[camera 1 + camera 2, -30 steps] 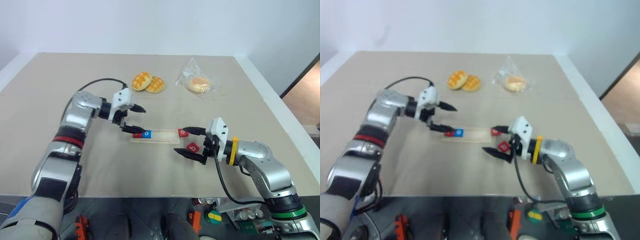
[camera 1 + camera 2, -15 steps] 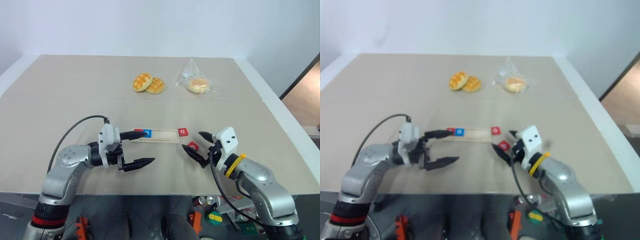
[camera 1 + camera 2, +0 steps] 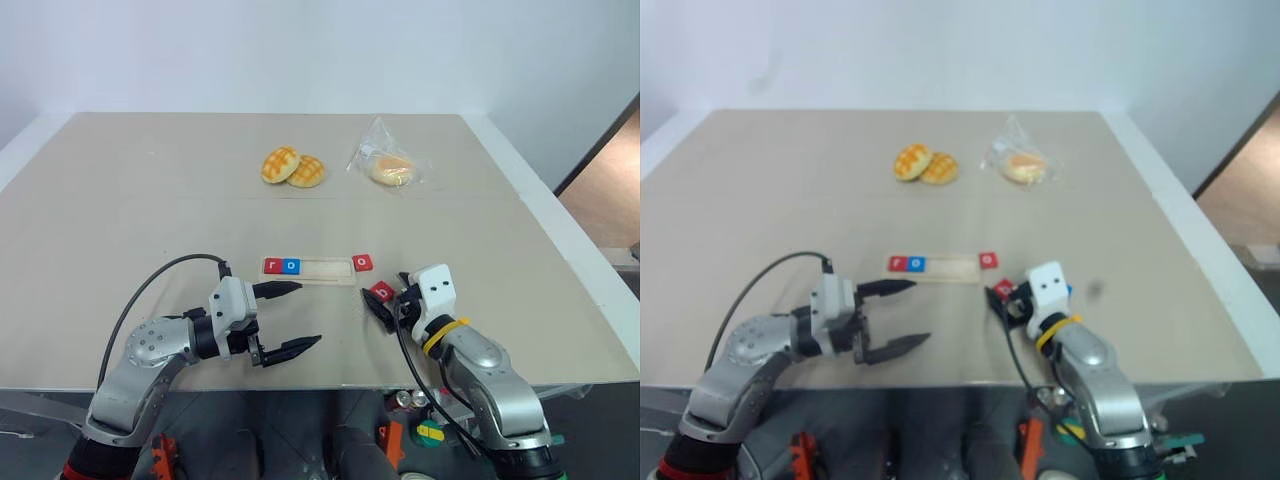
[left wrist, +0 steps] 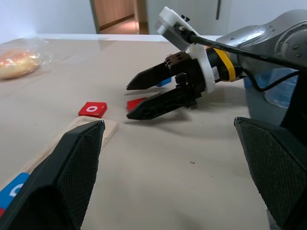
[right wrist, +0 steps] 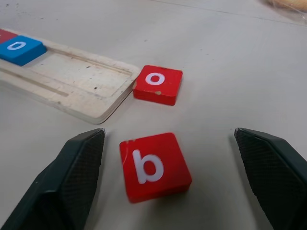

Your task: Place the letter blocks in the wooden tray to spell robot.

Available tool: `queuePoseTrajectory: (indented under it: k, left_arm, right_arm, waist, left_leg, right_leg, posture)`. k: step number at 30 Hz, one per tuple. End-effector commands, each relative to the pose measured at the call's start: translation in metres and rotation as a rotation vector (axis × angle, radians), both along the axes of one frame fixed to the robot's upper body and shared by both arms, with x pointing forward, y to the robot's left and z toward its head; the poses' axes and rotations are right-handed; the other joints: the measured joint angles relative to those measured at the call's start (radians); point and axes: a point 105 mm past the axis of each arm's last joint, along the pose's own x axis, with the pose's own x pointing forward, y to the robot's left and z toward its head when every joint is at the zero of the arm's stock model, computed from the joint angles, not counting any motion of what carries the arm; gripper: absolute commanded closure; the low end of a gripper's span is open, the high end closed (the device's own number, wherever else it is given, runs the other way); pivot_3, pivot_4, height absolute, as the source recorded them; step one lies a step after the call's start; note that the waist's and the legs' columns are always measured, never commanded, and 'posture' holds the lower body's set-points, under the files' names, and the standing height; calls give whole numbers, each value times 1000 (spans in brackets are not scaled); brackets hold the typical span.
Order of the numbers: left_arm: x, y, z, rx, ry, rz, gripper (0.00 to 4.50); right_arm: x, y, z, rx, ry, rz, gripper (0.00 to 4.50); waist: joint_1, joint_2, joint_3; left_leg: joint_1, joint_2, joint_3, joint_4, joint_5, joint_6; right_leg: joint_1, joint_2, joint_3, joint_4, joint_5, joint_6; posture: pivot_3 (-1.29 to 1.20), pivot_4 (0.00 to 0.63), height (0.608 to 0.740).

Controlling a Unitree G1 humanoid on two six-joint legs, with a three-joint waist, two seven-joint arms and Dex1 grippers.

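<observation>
Blue block (image 4: 164, 82) mostly hidden behind right tool (image 4: 130, 102); letter unreadable.

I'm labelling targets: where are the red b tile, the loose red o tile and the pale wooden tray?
Red b tile (image 5: 153, 166), right wrist view, top face.
Red o tile (image 5: 158, 84), right wrist view, top face.
Pale wooden tray (image 5: 86, 86), right wrist view, bare groove.

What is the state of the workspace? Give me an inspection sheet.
Surface: beige table, bare apart from the items below.
Job's things: tray holds red r and blue o at its left end; red o lies off its right end; red b on the table; a blue tile lies behind the right gripper, letter hidden.
Clutter: two buns, bagged bun.
Grippers: left gripper open, empty; right gripper open, straddling b.
Cables: black cable on the left arm.
Surroundings: white wall.
</observation>
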Motion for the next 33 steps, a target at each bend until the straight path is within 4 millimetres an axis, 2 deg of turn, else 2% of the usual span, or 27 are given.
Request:
queuePoseTrajectory:
  k: [1, 7, 11, 21, 24, 33]
  left_arm:
    - [-6, -3, 9, -9, -51, -13, 0]
    - [-7, -5, 8, -11, -44, -3, 0]
    - [-7, -4, 8, -5, -37, 4, 0]
    - [-4, -5, 6, 11, -40, 11, 0]
    - [-4, -6, 5, 26, -47, 9, 0]
    - [-4, -7, 3, 33, -45, 18, 0]
  right_arm:
    - [-1, -1, 3, 4, -14, -26, 1221]
    - [-8, 3, -3, 11, 11, -50, 3223]
    - [-10, 6, -2, 5, 12, -61, 3255]
    - [25, 3, 25, 86, -7, -271, 3255]
    - [28, 2, 22, 101, 15, -326, 3255]
    - [24, 12, 15, 104, 45, -312, 3255]
  waist:
    - [0, 0, 0]
    - [0, 0, 0]
    - [0, 0, 0]
    - [-2, 0, 0]
    - [-2, 0, 0]
    - [-2, 0, 0]
  left_leg:
    - [0, 0, 0, 0, 0, 0]
    - [0, 0, 0, -1, 0, 0]
    - [0, 0, 0, -1, 0, 0]
    - [0, 1, 0, -1, 0, 0]
    - [-1, 1, 0, -2, -1, -1]
    - [-3, 1, 0, -5, -1, -2]
  right_leg:
    - [0, 0, 0, 0, 0, 0]
    - [0, 0, 0, 0, -2, -4]
    - [0, 0, 0, 0, -3, -5]
    - [-1, 0, 0, -1, -2, -5]
    - [-2, 0, 0, -2, -3, -5]
    - [-3, 0, -1, -3, -2, -1]
  posture:
    - [0, 150, 740]
    - [0, 150, 740]
    - [0, 150, 740]
    - [0, 150, 740]
    - [0, 150, 740]
    - [0, 150, 740]
